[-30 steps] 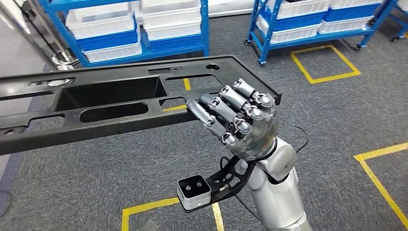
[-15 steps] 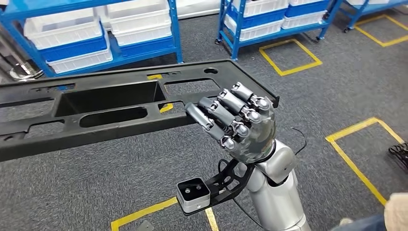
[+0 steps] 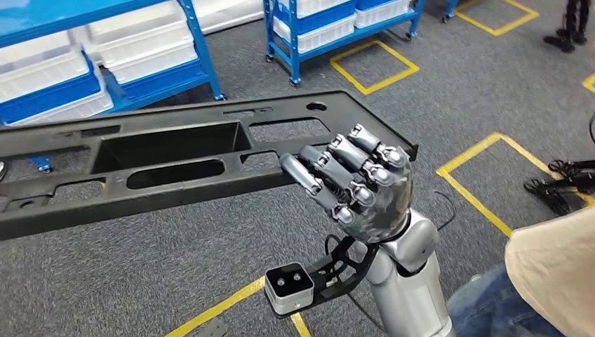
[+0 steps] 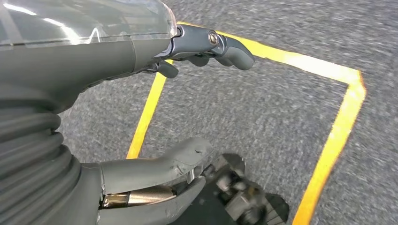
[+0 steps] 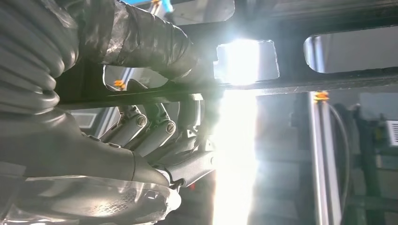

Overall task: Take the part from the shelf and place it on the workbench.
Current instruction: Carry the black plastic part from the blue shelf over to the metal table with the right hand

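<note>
Part (image 3: 175,161) in right hand (image 3: 354,186)

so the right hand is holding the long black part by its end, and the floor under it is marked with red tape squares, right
Not quite. The right hand does hold the long black part by its end, but the tape squares on the grey floor are yellow, not red. The head view shows them plainly, and the left wrist view shows the same yellow lines.

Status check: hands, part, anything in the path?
Right robot hand grips black part at its end. Left robot hand holds nothing. Person close on the right.
</note>
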You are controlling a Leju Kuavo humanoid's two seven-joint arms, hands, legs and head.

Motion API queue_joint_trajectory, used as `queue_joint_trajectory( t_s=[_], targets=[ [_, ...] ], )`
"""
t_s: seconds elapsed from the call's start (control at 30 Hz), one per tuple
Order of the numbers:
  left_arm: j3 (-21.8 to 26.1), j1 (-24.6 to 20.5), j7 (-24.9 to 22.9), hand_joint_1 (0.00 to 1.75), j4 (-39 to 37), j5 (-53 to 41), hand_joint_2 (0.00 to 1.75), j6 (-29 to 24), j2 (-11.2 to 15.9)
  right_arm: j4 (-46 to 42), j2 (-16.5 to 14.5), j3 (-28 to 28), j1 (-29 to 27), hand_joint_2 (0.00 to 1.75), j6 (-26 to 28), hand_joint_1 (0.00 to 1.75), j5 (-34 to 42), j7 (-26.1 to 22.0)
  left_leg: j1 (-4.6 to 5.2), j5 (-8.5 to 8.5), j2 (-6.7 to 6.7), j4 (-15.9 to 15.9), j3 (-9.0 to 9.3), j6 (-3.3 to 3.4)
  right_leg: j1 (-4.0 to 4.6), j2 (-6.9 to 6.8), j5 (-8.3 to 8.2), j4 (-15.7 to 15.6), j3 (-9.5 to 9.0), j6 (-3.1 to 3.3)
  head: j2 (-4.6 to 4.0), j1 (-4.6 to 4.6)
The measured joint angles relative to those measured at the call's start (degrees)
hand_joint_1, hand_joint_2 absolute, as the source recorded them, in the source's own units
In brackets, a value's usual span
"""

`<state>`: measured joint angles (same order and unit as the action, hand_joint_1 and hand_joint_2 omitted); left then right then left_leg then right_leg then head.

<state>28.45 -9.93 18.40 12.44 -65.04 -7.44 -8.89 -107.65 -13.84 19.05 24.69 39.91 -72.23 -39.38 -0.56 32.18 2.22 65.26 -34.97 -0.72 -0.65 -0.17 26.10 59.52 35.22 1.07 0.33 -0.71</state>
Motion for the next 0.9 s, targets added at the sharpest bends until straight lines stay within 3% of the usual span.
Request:
queue_joint_trajectory(
  t_s=[0.07,0.1,0.13,0.17,0.23,0.3,0.37,0.43,0.47,0.53,0.6,0.63,0.7,0.73,0.8,0.83,0.9],
  targets=[
    [-0.1,0.1,-0.3,0.0,0.0,-0.2,1.75,0.1,0.0,0.0,0.0,-0.1,-0.2,1.75,0.0,1.75,0.0,0.0,-0.03,3.14,-1.43,7.2,-3.12,-0.15,0.04,1.38,-0.11,0.0,0.1,0.19,0.0,0.01],
    [-0.2,0.1,-0.5,0.0,0.0,-0.3,1.75,0.2,0.1,-0.1,0.1,-0.2,-0.4,1.75,0.0,1.75,0.0,0.0,-0.04,3.3,-1.6,8.9,-3.91,-0.11,0.08,2.13,-0.13,0.1,0.11,0.2,0.0,0.01],
    [-0.3,0.1,-0.6,0.0,0.0,-0.4,1.75,0.3,0.1,-0.2,0.1,-0.3,-0.6,1.75,0.0,1.75,0.1,0.0,-0.04,2.38,-1.73,8.6,-3.79,0.01,0.1,2.9,-0.15,0.1,0.11,0.21,0.0,0.01],
    [-0.3,-0.1,-0.6,0.0,0.0,-0.4,1.75,0.3,0.1,-0.3,0.2,-0.4,-0.7,1.75,0.0,1.75,0.1,0.0,-0.04,0.48,-2.04,6.1,-2.67,0.22,0.11,3.67,-0.16,0.2,0.09,0.2,0.0,0.01],
    [-0.5,-0.4,-0.6,0.0,0.0,-0.5,1.75,0.4,0.2,-0.7,0.3,-0.7,-0.7,1.75,0.0,1.75,0.1,0.0,-0.09,-3.32,-4.21,-1.4,0.61,0.77,0.13,5.06,-0.2,0.4,0.16,0.06,0.0,0.01],
    [-0.7,-0.6,-0.5,0.0,0.0,-0.7,1.75,0.5,0.4,-1.0,0.3,-1.0,-0.7,1.75,0.0,1.75,0.1,0.0,-0.07,-4.47,-6.06,-5.8,2.56,1.13,0.01,6.3,-0.45,0.5,0.59,-0.43,0.0,0.01],
    [-0.8,-0.9,-0.5,0.0,0.0,-0.8,1.75,0.6,0.4,-1.3,0.4,-1.2,-0.8,1.75,0.0,1.75,0.2,0.0,-0.04,-4.44,-5.53,-6.6,2.91,1.45,-0.12,7.5,-0.92,0.3,1.01,-1.23,0.0,0.01],
    [-1.0,-1.3,-0.4,0.0,0.0,-0.8,1.75,0.6,0.5,-1.8,0.4,-1.4,-0.9,1.75,0.0,1.75,0.4,0.0,-0.23,-5.08,-4.2,-7.5,3.09,2.13,0.07,5.89,-0.35,0.9,1.49,-1.83,0.0,0.06],
    [-1.1,-1.6,-0.3,0.0,0.0,-0.9,1.75,0.5,0.5,-2.0,0.4,-1.5,-0.8,1.75,0.0,1.75,0.5,0.0,-0.34,-5.38,-3.49,-7.9,3.17,2.47,0.23,4.26,0.85,2.5,2.25,-2.01,0.0,0.1],
    [-1.2,-1.8,-0.3,0.0,0.0,-0.8,1.75,0.5,0.5,-2.2,0.4,-1.6,-0.7,1.75,0.0,1.75,0.8,0.0,-0.24,-5.55,-2.1,-8.2,3.17,2.81,0.24,1.32,4.47,8.8,5.09,-2.22,0.0,0.19],
    [-1.3,-1.9,-0.3,0.0,0.0,-0.8,1.75,0.4,0.7,-2.2,0.4,-1.7,-0.8,1.75,0.0,1.75,0.9,0.0,-0.17,-5.48,-0.44,-8.1,3.11,2.88,0.04,0.72,6.37,14.4,7.68,-2.45,0.0,0.19],
    [-1.3,-2.0,-0.3,0.0,0.0,-0.8,1.75,0.3,0.8,-2.2,0.4,-1.7,-0.9,1.75,0.0,1.75,0.9,0.0,-0.16,-5.41,0.36,-8.0,3.1,2.86,-0.05,0.53,5.81,14.7,7.72,-2.54,0.0,0.19],
    [-1.3,-2.3,-0.3,0.0,0.0,-0.7,1.75,0.3,0.8,-2.3,0.4,-1.7,-0.9,1.75,0.0,1.75,0.9,0.0,-0.18,-5.13,1.68,-7.7,3.13,2.6,-0.16,-0.68,2.33,9.1,4.64,-2.58,0.0,0.2],
    [-1.3,-2.4,-0.3,0.0,0.0,-0.7,1.75,0.3,0.8,-2.3,0.4,-1.7,-0.8,1.75,0.0,1.75,0.9,0.0,-0.06,-4.88,2.2,-7.5,3.13,2.32,0.05,-2.07,0.98,5.4,2.62,-2.48,0.0,0.2],
    [-1.3,-2.6,-0.3,0.0,0.0,-0.7,1.75,0.3,1.0,-2.4,0.4,-1.7,-0.7,1.75,0.0,1.75,0.9,0.0,0.26,-4.4,3.13,-7.0,3.1,1.68,0.43,-3.75,-0.11,0.9,0.42,-1.9,0.0,0.18],
    [-1.3,-2.6,-0.4,0.0,0.0,-0.8,1.75,0.3,1.1,-2.5,0.3,-1.7,-0.7,1.75,0.0,1.75,0.9,0.0,0.41,-4.27,3.66,-6.8,3.12,1.38,0.65,-3.73,0.1,0.5,0.41,-1.56,0.0,0.16],
    [-1.3,-2.7,-0.4,0.0,0.0,-0.8,1.75,0.4,1.2,-2.6,0.3,-1.8,-0.8,1.75,0.0,1.75,0.8,0.0,0.35,-3.97,4.3,-6.7,3.26,0.8,0.58,-2.3,-0.16,0.4,0.65,-0.86,0.0,0.16]
  ],
)
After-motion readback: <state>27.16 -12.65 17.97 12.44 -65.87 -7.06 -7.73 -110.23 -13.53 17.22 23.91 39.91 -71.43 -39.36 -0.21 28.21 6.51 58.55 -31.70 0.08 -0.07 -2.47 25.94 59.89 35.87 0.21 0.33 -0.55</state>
